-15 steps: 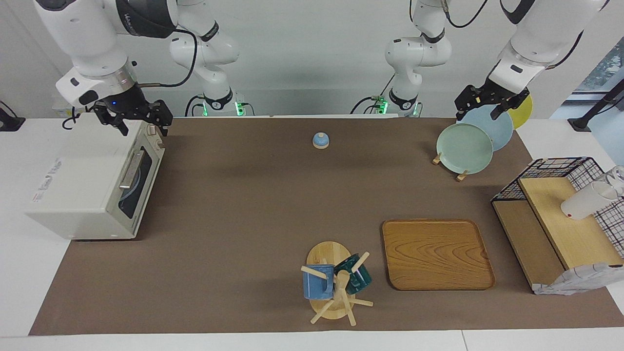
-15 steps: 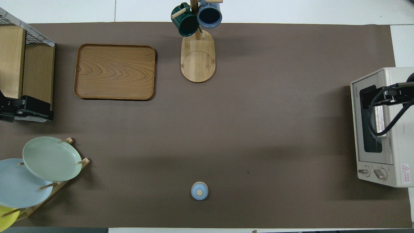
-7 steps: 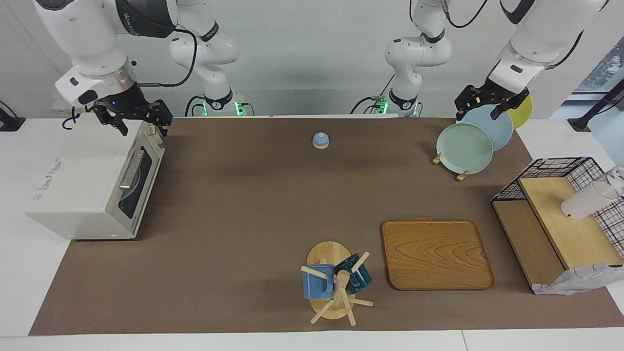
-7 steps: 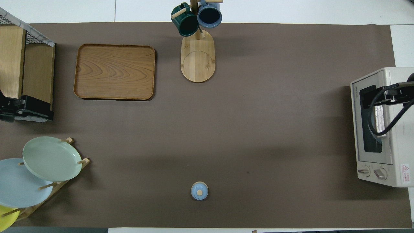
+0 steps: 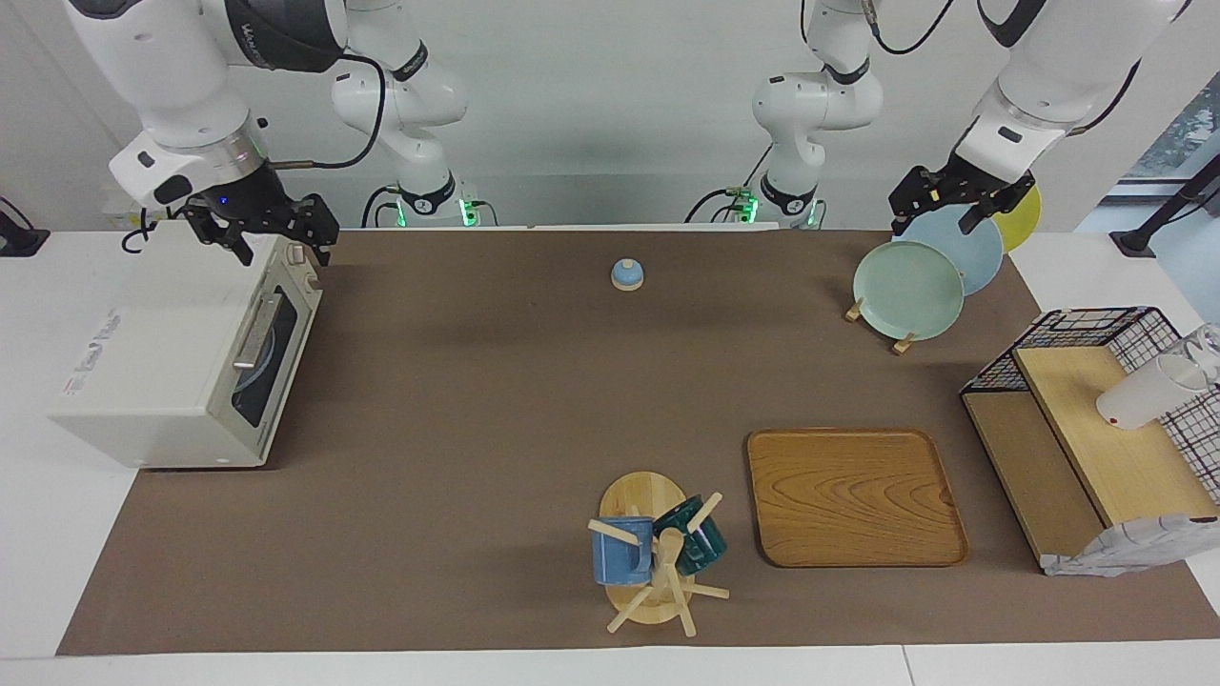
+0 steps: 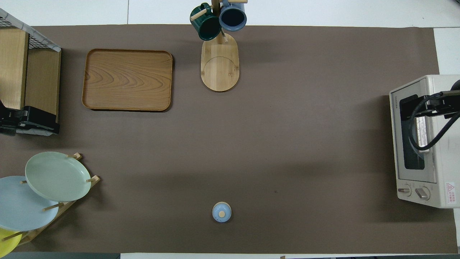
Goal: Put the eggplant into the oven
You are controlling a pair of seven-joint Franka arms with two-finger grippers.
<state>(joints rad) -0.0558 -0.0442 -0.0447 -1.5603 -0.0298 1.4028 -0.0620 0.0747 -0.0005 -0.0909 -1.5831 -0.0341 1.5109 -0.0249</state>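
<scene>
The cream-white oven [image 5: 152, 372] stands at the right arm's end of the table with its dark glass door shut; it also shows in the overhead view [image 6: 436, 144]. No eggplant shows in either view. My right gripper [image 5: 278, 248] hangs over the middle of the oven and shows in the overhead view [image 6: 431, 106] above the door. My left gripper [image 5: 934, 219] hangs over the plate rack [image 5: 901, 338] and holds nothing that I can see; it also shows in the overhead view [image 6: 28, 124].
A small blue lidded pot [image 5: 626, 274] sits mid-table near the robots. A wooden tray [image 5: 853, 495] and a mug tree [image 5: 658, 557] with two mugs lie farther out. A wire and wood shelf [image 5: 1096, 429] stands at the left arm's end.
The right gripper has shifted very slightly sideways over the oven. Nothing else has moved.
</scene>
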